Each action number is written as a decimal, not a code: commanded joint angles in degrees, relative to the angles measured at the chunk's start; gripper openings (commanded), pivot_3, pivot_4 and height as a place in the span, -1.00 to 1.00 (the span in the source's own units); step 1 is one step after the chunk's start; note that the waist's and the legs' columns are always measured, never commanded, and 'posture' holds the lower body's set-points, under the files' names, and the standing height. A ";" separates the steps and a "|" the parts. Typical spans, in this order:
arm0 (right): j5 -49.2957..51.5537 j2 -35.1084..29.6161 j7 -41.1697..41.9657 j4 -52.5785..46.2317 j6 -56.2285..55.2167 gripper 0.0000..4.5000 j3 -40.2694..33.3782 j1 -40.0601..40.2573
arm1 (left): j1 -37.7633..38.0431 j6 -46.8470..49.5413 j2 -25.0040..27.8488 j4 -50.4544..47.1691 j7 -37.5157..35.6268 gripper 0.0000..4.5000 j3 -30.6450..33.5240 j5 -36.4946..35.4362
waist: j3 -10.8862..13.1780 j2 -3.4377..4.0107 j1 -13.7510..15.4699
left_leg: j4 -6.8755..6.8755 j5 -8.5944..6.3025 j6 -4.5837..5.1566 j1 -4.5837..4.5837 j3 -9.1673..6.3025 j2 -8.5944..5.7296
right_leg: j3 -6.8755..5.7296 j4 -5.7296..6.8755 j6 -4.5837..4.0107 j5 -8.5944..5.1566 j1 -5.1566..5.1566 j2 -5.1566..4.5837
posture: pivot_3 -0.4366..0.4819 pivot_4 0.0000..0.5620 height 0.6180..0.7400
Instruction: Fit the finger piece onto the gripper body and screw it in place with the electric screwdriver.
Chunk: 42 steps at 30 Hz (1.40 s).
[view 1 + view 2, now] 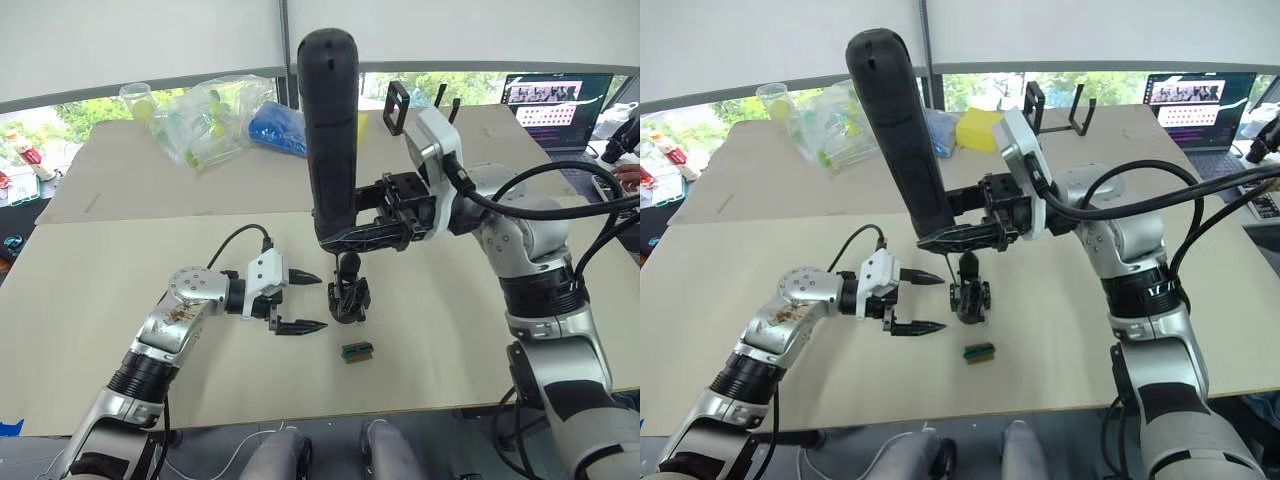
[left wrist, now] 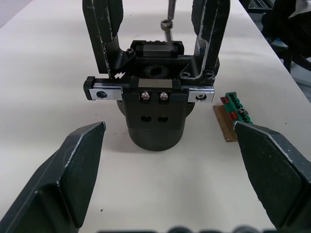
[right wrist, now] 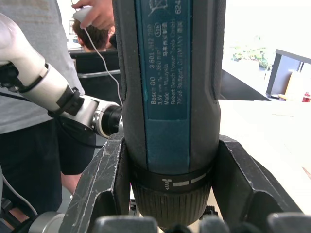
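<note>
Right gripper (image 1: 372, 232): clamped round electric screwdriver (image 1: 331, 130), held upright, bit pointing down onto gripper body (image 1: 349, 297) directly beneath, presumably for driving screw.
Left gripper (image 1: 303, 301): fingers apart, empty, just beside gripper body and level with it, likely poised to steady it.
Gripper body: standing on table (image 1: 100, 290) on round base.
Small green block (image 1: 357, 351): on table, near left gripper.
Clear plastic bag (image 1: 205, 120): far behind grippers; contents unclear.
Separate finger piece: cannot tell.

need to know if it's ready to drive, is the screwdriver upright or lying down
Upright. The electric screwdriver stands nearly vertical, clamped in the right gripper, bit end down over the gripper body on the table.
</note>
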 commanded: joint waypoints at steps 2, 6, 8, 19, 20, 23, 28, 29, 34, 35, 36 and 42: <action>1.41 -0.18 0.86 -3.44 0.02 -0.14 -1.63 -0.76 | -1.35 -1.06 -0.69 0.18 -0.64 1.00 -0.56 0.32 | 0.00 0.00 0.00 | 0.01 0.00 0.00 -0.01 0.00 0.00 | 0.00 0.00 0.00 0.00 0.00 0.00 | -0.05 -0.47 0.95; 1.24 -0.24 0.97 -4.09 0.06 -0.14 -1.53 -0.26 | -1.44 -1.06 -1.13 0.17 -0.57 1.00 -0.87 0.54 | 0.00 0.00 0.01 | 0.01 0.00 0.00 -0.01 0.00 -0.01 | -0.01 0.00 0.00 0.00 0.01 0.00 | -0.05 -0.47 0.95; 1.11 -0.32 1.00 -4.29 0.03 -0.14 -1.42 0.04 | -1.48 -1.08 -1.25 0.16 -0.56 1.00 -0.96 0.60 | 0.00 0.00 0.01 | 0.01 0.00 0.00 -0.01 0.00 0.00 | 0.00 0.00 0.00 0.00 0.01 -0.01 | -0.05 -0.47 0.95; 0.06 -0.82 1.16 -5.26 -0.71 -0.14 -0.92 2.09 | -1.92 -1.09 -1.46 0.26 -0.72 1.00 -1.07 0.63 | 0.00 0.00 0.02 | 0.03 0.00 0.00 -0.01 0.00 0.00 | 0.00 0.00 0.00 0.00 0.00 -0.01 | -0.05 -0.47 0.95; -0.02 -0.88 1.21 -5.26 -0.77 -0.14 -0.90 2.20 | -1.99 -1.13 -1.45 0.29 -0.76 1.00 -1.08 0.63 | 0.00 0.00 0.03 | 0.03 0.00 0.00 -0.01 -0.01 -0.01 | -0.01 0.00 0.00 0.00 0.01 -0.01 | -0.05 -0.47 0.95; -0.28 -1.00 1.33 -5.19 -1.01 -0.14 -0.85 2.43 | -2.17 -1.07 -1.48 0.31 -0.77 1.00 -1.13 0.62 | 0.00 0.00 0.01 | 0.04 0.00 0.00 -0.01 0.00 -0.01 | 0.00 0.00 0.00 0.00 0.01 -0.01 | -0.05 -0.47 0.95; -0.46 -1.15 1.61 -5.49 -0.90 -0.14 -0.71 2.84 | -2.25 -1.05 -1.50 0.41 -0.87 1.00 -1.32 0.79 | 0.00 0.00 0.00 | 0.04 0.00 0.00 -0.01 0.00 -0.01 | 0.00 0.00 0.00 0.00 0.01 -0.01 | -0.05 -0.47 0.95; -0.53 -1.16 1.69 -5.56 -0.94 -0.14 -0.69 2.93 | -2.26 -0.99 -1.51 0.41 -0.90 1.00 -1.40 0.84 | 0.00 0.00 0.00 | 0.04 0.00 0.00 -0.01 0.00 -0.01 | 0.00 0.01 0.00 0.00 0.00 -0.01 | -0.05 -0.47 0.95; -0.81 -1.12 1.78 -5.89 -1.05 -0.14 -0.76 3.42 | -2.21 -1.32 -1.89 0.48 -0.83 1.00 -1.59 1.10 | 0.00 0.00 0.02 | 0.05 0.00 0.00 -0.01 0.00 -0.01 | -0.01 0.00 0.00 0.00 0.01 -0.01 | -0.05 -0.47 0.95; -0.87 -1.02 1.74 -5.92 -1.05 -0.14 -0.82 3.45 | -2.15 -1.32 -1.90 0.44 -0.89 1.00 -1.57 1.14 | 0.00 0.00 0.02 | 0.05 0.00 0.00 -0.01 0.00 -0.01 | -0.01 0.00 0.00 0.00 0.01 -0.01 | -0.05 -0.47 0.95; -0.95 -0.91 1.73 -5.95 -1.06 -0.14 -0.89 3.48 | -2.08 -1.32 -1.89 0.37 -0.95 1.00 -1.56 1.16 | 0.00 0.00 0.01 | 0.05 0.00 0.00 -0.01 0.00 -0.01 | -0.01 0.01 0.00 0.00 0.01 -0.01 | -0.05 -0.47 0.95; -1.11 -0.49 1.66 -6.05 -1.18 -0.14 -0.89 3.62 | -1.68 -1.48 -1.65 0.12 -1.09 1.00 -1.59 1.40 | 0.00 0.00 0.02 | 0.05 0.00 0.00 -0.01 0.00 -0.01 | 0.00 0.00 0.00 0.00 0.01 -0.01 | -0.05 -0.47 0.95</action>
